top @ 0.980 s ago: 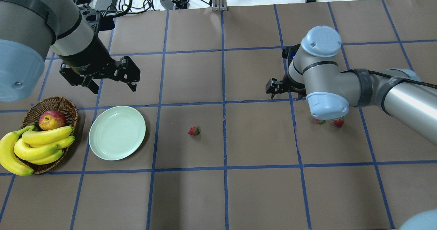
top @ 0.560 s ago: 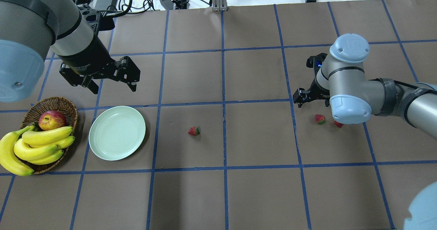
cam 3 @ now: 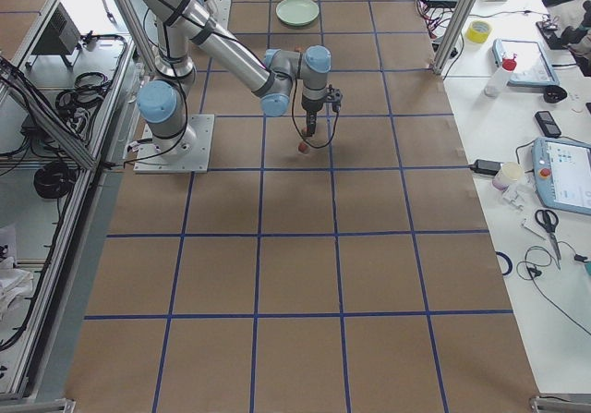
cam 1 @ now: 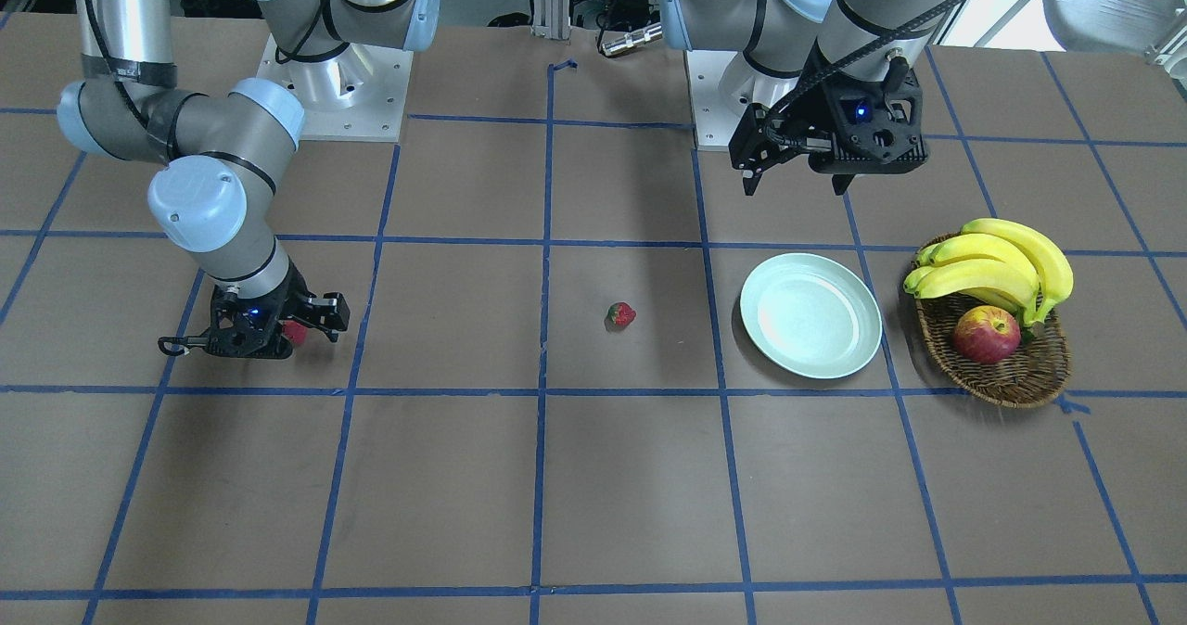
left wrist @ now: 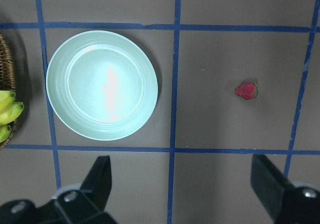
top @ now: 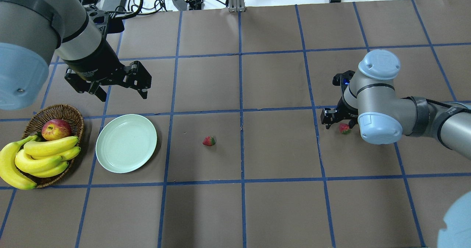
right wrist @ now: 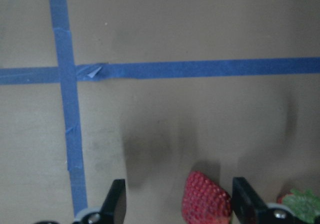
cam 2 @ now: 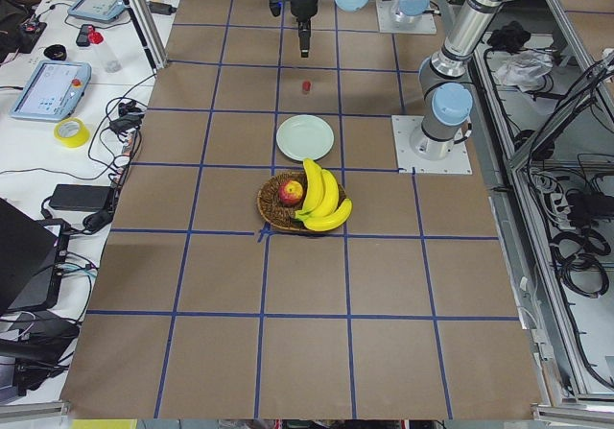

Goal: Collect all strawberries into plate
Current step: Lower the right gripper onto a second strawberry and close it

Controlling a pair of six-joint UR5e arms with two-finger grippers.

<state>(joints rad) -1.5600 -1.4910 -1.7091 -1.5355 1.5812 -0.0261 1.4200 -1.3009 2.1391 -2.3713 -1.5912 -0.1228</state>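
Brown, blue-taped worktop (top: 279,211); the first pickup is not yet in hand, I judge. Right claw (right wrist: 177,204) sits low, jaws apart astride one strawberry (right wrist: 206,200), with a second strawberry (right wrist: 300,200) just outside one finger: next, close without nudging it. Left claw (top: 122,93) hangs wide behind the empty plate (top: 126,143); third strawberry (top: 209,141) lies mid-worktop

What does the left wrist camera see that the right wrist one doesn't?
Only the left wrist view shows the plate, empty, a lone strawberry on the table beside it, and bananas at the edge. Only the right wrist view shows a close strawberry between the open fingers of the right gripper, and a second strawberry whose green top sits just outside them. Both show the brown table with blue tape.
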